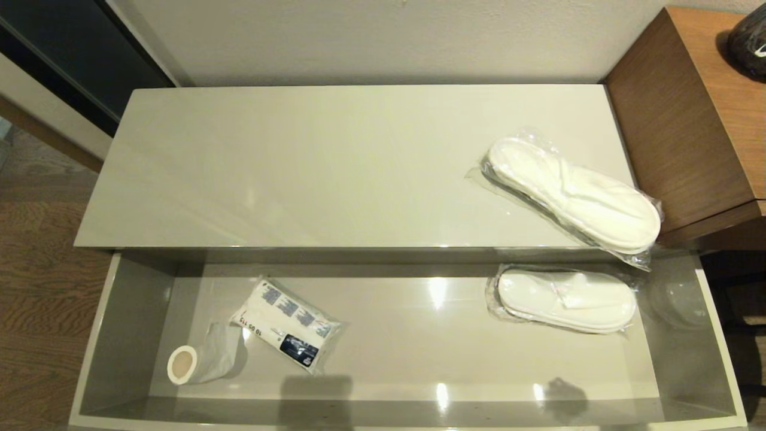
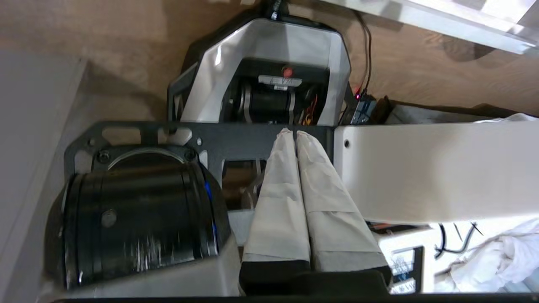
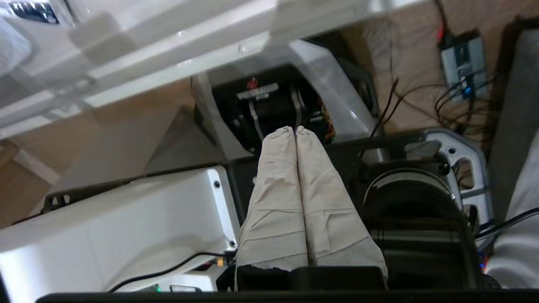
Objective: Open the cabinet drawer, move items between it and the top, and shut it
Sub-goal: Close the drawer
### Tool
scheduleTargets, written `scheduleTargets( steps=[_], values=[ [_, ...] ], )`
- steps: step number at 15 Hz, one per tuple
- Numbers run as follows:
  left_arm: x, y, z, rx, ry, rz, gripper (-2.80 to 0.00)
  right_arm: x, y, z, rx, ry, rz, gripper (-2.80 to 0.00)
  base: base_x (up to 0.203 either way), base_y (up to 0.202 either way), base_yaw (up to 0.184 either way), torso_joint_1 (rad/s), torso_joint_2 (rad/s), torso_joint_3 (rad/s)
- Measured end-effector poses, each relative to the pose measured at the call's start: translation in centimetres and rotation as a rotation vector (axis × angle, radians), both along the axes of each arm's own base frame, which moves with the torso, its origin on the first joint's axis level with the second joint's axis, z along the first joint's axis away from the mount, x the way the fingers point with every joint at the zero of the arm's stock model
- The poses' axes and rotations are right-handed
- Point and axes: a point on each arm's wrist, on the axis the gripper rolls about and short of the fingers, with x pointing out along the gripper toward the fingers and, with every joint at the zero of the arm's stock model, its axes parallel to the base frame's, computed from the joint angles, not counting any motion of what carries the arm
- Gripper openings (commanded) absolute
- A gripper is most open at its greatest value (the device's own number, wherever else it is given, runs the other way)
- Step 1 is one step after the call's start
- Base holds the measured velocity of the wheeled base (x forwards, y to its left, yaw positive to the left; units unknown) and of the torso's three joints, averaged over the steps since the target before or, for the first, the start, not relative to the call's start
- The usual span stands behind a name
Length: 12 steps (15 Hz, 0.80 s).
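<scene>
The cabinet drawer stands pulled out below the glossy beige top. Inside it, a white wrapped bundle with blue print lies at the left and one pair of white slippers in clear plastic at the right. A second bagged pair of slippers rests on the top's right end, overhanging its front edge. Neither arm shows in the head view. My left gripper is shut and empty, pointing at the robot's own base. My right gripper is likewise shut and empty over the base.
A white roll lies in the drawer's left corner beside the bundle. A brown wooden unit adjoins the cabinet on the right, with a dark object on it. Wood floor lies to the left. Cables trail near the base.
</scene>
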Motion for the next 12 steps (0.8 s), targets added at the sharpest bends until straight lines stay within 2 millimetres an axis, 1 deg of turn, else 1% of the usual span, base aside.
scheduleTargets(
  steps=[1,2,3,5,7,9,11,12],
  values=[
    [0.0,0.0,-0.4,0.004,0.001,0.002,-2.80,0.0,0.0,-0.4,0.000,0.009,0.006,-2.80,0.000,0.000,0.000,0.000,0.00,0.000],
    [0.1,0.0,-1.2,0.007,0.022,0.006,-2.80,-0.1,0.0,-1.3,-0.001,0.029,0.014,-2.80,0.000,0.000,0.000,0.000,0.00,0.000],
    [0.2,0.0,-1.9,0.010,0.043,0.008,-2.80,-0.4,0.0,-2.6,-0.002,0.064,0.023,-2.80,0.000,0.000,0.000,0.000,0.00,0.000],
    [0.7,0.0,-2.2,0.011,0.056,0.031,-2.80,-0.9,0.1,-4.6,-0.016,0.065,0.039,-2.80,0.000,0.000,0.000,0.000,0.00,0.000],
    [2.0,0.0,-2.3,0.018,-0.005,0.106,-2.80,-1.0,0.1,-5.3,-0.027,0.059,0.039,-2.80,0.000,0.000,0.000,0.000,0.00,0.000],
    [3.4,0.1,-3.3,0.030,-0.080,0.149,-2.80,-1.1,0.1,-5.6,-0.025,0.084,0.040,-2.80,0.000,0.000,0.000,0.000,0.00,0.000],
    [4.1,0.2,-4.2,0.033,-0.138,0.157,-2.80,-1.0,0.1,-6.0,-0.023,0.114,0.040,-2.80,0.000,0.000,0.000,0.000,0.00,0.000],
    [4.0,0.2,-4.6,0.028,-0.129,0.156,-2.80,-0.9,0.1,-6.2,-0.022,0.117,0.039,-2.80,0.000,0.000,0.000,0.000,0.00,0.000]
  ],
)
